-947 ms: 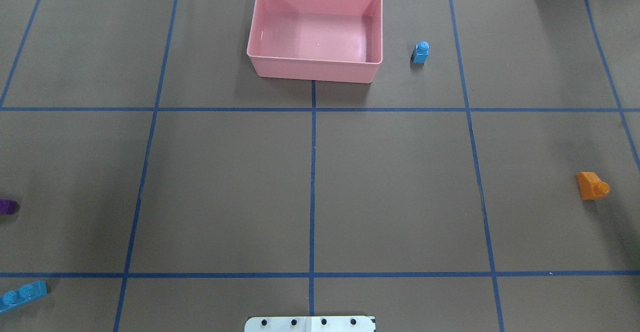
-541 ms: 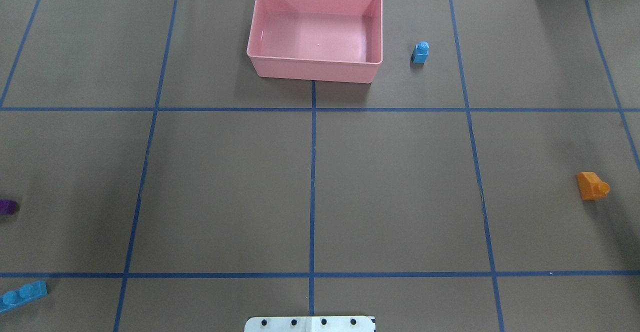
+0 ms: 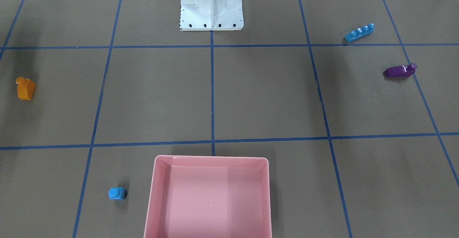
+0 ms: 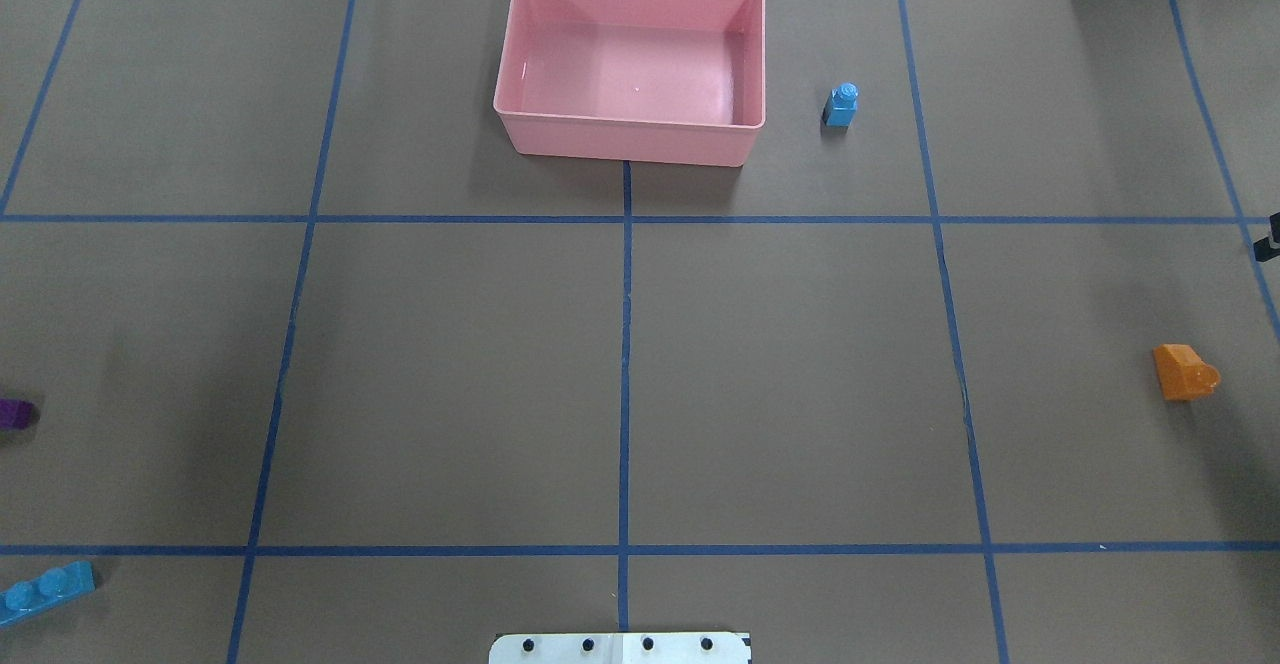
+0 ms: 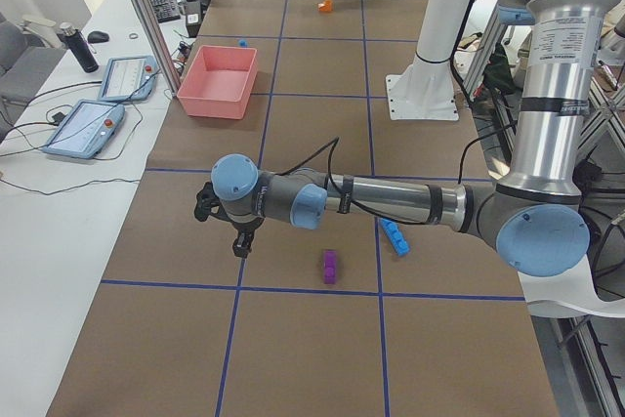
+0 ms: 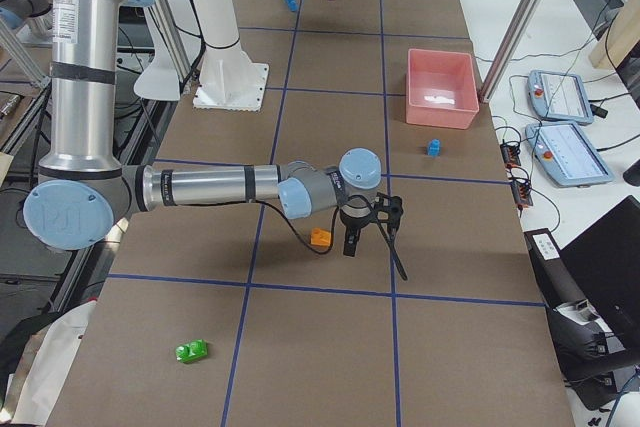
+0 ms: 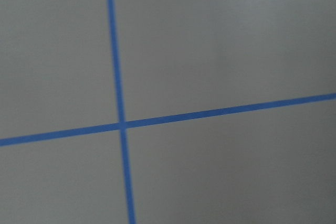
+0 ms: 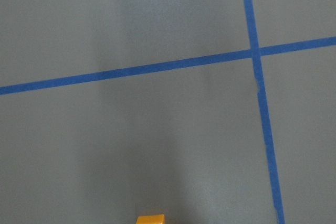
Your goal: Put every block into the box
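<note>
The pink box (image 4: 628, 147) is set at the far middle of the brown surface (image 4: 780, 364), across from the white robot base (image 3: 211, 12); every brick is seen outside it; the tiny blue one-stud brick (image 4: 841, 105) is stood just beside its right wall; the orange sloped brick (image 4: 1184, 372) is laid well apart, to the right; the right claw (image 6: 360, 232) is held just beside that brick, and it is parted; the green two-stud brick (image 6: 191, 351) is found farther right; the purple sloped brick (image 3: 400, 71) and long blue four-stud brick (image 3: 359, 33) are laid near each other on the left; the left claw (image 5: 239, 241) is hung near them, likewise parted.
</note>
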{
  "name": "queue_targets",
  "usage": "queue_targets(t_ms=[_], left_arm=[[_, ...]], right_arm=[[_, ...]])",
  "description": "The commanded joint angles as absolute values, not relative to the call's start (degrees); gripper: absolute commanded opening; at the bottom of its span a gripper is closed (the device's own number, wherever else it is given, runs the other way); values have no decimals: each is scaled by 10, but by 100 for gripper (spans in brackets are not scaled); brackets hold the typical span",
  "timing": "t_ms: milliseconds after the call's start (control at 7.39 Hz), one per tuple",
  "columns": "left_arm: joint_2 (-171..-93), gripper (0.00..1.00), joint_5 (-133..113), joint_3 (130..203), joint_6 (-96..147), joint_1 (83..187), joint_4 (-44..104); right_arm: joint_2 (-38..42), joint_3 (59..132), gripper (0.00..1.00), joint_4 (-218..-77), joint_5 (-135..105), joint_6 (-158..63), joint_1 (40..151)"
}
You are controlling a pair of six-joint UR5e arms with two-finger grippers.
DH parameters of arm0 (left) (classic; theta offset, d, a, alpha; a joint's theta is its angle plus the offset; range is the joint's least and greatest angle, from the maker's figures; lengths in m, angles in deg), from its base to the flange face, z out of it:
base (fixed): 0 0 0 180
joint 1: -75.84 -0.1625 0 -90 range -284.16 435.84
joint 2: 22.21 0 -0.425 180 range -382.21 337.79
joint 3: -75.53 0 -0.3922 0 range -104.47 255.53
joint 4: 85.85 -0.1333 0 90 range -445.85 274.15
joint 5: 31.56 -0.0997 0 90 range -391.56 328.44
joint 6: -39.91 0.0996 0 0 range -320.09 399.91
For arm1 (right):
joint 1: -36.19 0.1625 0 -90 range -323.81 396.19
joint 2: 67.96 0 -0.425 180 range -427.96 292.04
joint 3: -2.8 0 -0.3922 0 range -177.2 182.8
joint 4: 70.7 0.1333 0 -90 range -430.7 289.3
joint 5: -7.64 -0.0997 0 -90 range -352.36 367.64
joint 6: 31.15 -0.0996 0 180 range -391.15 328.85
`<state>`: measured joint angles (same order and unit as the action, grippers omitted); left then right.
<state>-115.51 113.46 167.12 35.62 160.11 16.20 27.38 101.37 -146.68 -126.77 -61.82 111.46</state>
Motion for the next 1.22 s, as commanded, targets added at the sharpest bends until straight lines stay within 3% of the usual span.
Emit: queue_targets(t_ms=[0, 406, 1082], left_arm=[[-1128, 100, 1141, 1728, 285, 1524, 250], [-1041, 100, 1040, 1881, 285, 1372, 252], [-909, 100, 854, 1965, 295, 1068, 252]], right_arm=[[271, 1012, 100, -1438, -1267, -617, 1088], [298, 1016, 100, -1413, -1263, -610, 1087], [352, 1017, 100, -1414, -1260, -501, 1098]])
